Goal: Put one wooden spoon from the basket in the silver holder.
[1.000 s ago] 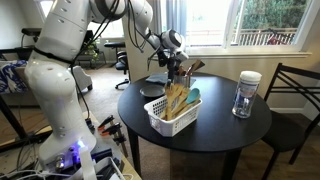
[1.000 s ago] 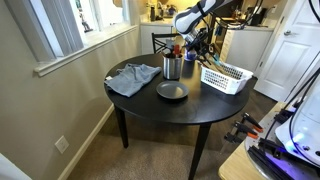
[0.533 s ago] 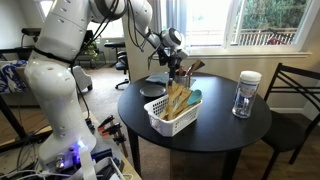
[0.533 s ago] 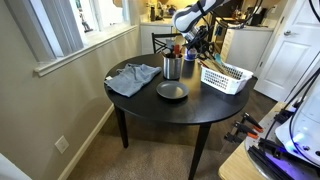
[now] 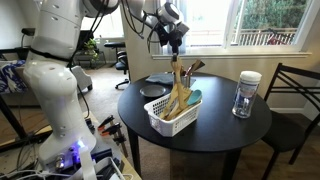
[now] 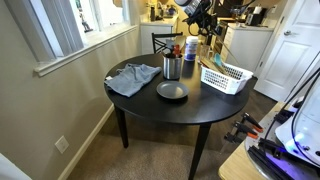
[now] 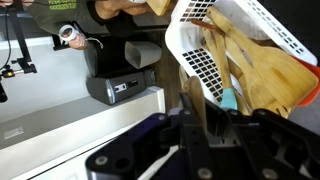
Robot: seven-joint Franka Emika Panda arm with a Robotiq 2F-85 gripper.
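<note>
My gripper [image 5: 172, 38] is raised above the table and shut on a wooden spoon [image 5: 176, 78] that slants down from it. The spoon's lower end is over the white slotted basket [image 5: 160, 122], which holds more wooden utensils and a teal one [image 5: 193, 97]. In the wrist view the spoon's head is between my fingers [image 7: 200, 118], with the basket [image 7: 196, 62] below. The silver holder [image 6: 172, 68] stands on the table beside the basket [image 6: 226, 76], under and to the side of my gripper [image 6: 197, 12].
A glass jar with a white lid [image 5: 246, 94] stands on the round black table [image 5: 215, 135]. A dark plate and a grey cloth [image 6: 133, 77] lie near the holder. A chair [image 5: 296, 95] stands at the table's edge.
My gripper has risen well above the table, drawing the wooden spoon up out of the basket. Before, it was low by the basket and holder.
</note>
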